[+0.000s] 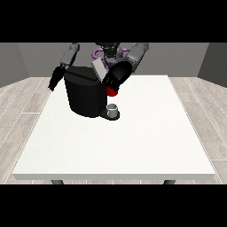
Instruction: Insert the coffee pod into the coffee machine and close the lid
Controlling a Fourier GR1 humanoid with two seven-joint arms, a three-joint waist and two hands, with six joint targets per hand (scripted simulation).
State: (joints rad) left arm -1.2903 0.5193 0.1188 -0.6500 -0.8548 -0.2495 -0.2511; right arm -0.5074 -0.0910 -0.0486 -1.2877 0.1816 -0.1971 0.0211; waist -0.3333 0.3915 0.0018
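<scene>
The black coffee machine (85,95) stands on the far left-centre part of the table, with its grey lid (99,69) tilted up. The hand at the view's right (117,75) hovers over the machine's front head, just above a red thing at the machine (112,92). A small grey thing (113,109) sits on the machine's base below the head; I cannot tell whether it is the pod. The hand at the view's left (55,79) hangs beside the machine's left side with its fingers straight and nothing in it.
The white table (133,146) stretches wide towards the camera, with its front edge low in the view. The robot's torso (108,51) stands behind the machine at the table's far edge.
</scene>
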